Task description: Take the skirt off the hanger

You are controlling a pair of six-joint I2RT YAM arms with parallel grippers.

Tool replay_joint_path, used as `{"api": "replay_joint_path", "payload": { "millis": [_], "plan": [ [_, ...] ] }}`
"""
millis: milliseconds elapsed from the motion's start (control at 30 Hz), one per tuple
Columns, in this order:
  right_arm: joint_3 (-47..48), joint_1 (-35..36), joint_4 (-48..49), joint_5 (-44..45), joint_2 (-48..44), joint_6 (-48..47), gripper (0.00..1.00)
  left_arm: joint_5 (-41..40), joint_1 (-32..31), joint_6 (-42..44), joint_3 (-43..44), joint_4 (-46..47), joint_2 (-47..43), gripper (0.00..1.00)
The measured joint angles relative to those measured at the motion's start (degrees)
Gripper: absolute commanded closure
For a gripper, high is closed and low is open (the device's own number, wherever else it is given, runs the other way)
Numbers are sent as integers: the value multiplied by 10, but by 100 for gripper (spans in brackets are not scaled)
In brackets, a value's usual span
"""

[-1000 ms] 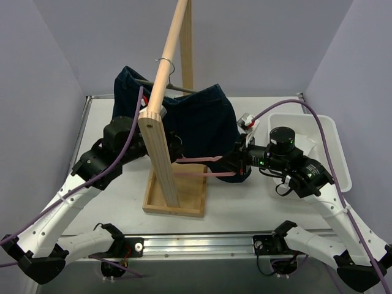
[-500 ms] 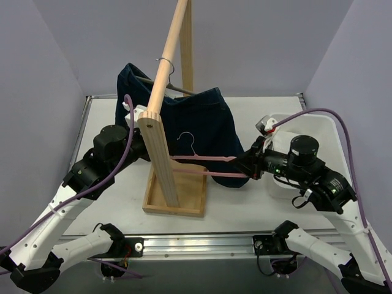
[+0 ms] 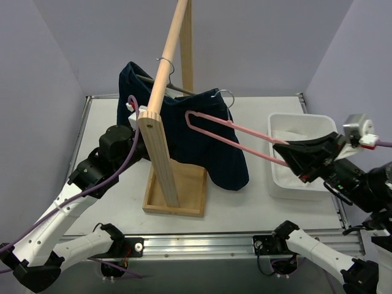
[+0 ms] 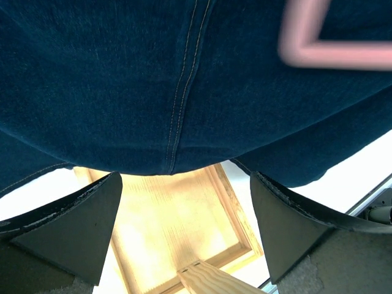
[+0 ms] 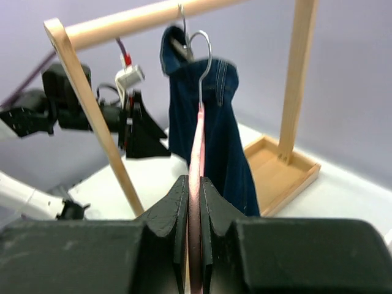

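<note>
Two arms flank a wooden rack, and the job looks mostly done: the pink hanger [image 5: 196, 147] appears to be out of the skirt [image 3: 208, 160], which hangs on its own from the rail [image 3: 165, 58]. The dark denim seems draped over a second, dark hanger [image 3: 177, 89] hooked on that rail, though the folds hide exactly how it is caught. By my reading, what remains is to put the pink hanger down, and perhaps to deal with the skirt on the rack.

The right gripper [image 3: 289, 154], raised over the white bin [image 3: 288, 184], has its fingers pinched tight on one end of the pink hanger and holds it out towards the rack with the wire hook uppermost. The skirt is well to this gripper's left, about the hanger's length away. From above, the hanger's far corner crosses in front of the denim, and whether it touches the cloth cannot be told.

The left gripper [image 4: 185, 202] sits beside the rack's front post, about halfway up, its fingers spread wide and gripping nothing. The skirt's hem hangs lower than them, with the rack's base tray [image 3: 184, 190] below
</note>
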Motion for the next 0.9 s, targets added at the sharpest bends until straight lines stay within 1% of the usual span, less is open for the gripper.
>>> {"api": "replay_joint_path", "payload": {
  "millis": [167,333,600,800,900],
  "plan": [
    [83,1,-7,47,7,-5,100,0,0,-4,-3,4,12,6],
    [160,9,-5,74,31,-7,100,0,0,-5,-8,8,16,6],
    [173,32,58,133,59,-33,100,2,0,-7,-12,12,25,6],
    [235,50,119,197,156,-96,100,11,0,-15,-21,16,34,6],
    [263,52,146,207,233,-124,100,13,0,-16,-25,18,34,6]
  ]
}}
